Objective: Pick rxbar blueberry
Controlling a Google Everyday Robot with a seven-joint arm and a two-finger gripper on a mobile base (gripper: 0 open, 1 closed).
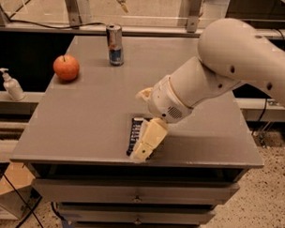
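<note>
The rxbar blueberry point(134, 133) is a flat dark navy wrapper lying near the front edge of the grey table point(86, 123), lengthwise towards the back. My gripper point(143, 127) is right over it and looks open. One cream finger point(149, 140) covers the bar's right half, down to the table's front edge. The other finger point(144, 94) sticks out behind the wrist, farther back. Only the bar's left strip and top end show. The white arm reaches in from the upper right.
A silver-and-blue drink can point(115, 44) stands at the back of the table. A red apple point(66, 67) sits at the left. A soap bottle point(11, 85) stands on a ledge beside the table. Drawers point(137, 193) are below the front edge.
</note>
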